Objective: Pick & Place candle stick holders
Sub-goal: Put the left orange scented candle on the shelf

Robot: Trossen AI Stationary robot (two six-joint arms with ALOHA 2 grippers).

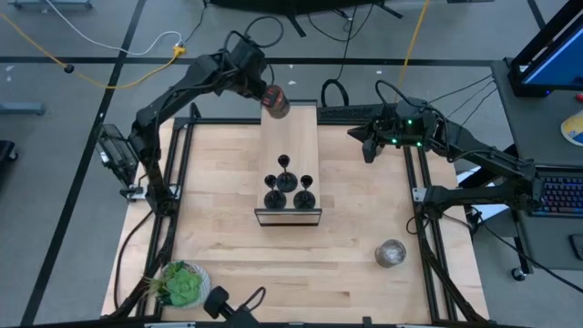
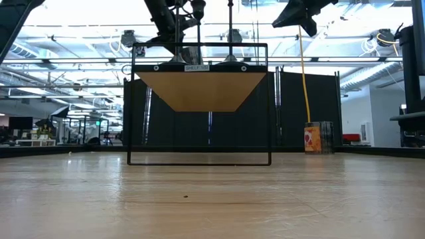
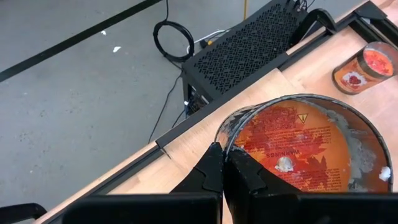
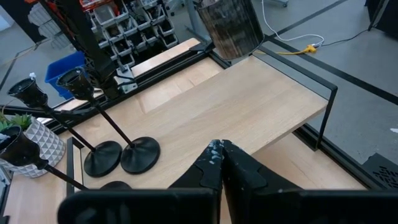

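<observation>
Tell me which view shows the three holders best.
The high view: all three holders stand whole on the shelf. The right wrist view shows them partly cropped, the low view only parts above the shelf, the left wrist view none.

Candle stick holders (image 4: pixel 121 155): matt black metal. Shelf (image 4: pixel 249 106): pale smooth wood, thin black metal frame. Held jar (image 3: pixel 311 149): glass, grimy rim, glossy red-orange label. Table (image 1: pixel 228 264): light wood planks.

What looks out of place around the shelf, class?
The left pincer pinches the rim of a red-orange jar, which hangs tilted over the far end of the shelf. The three candle stick holders stand upright, untouched.
</observation>
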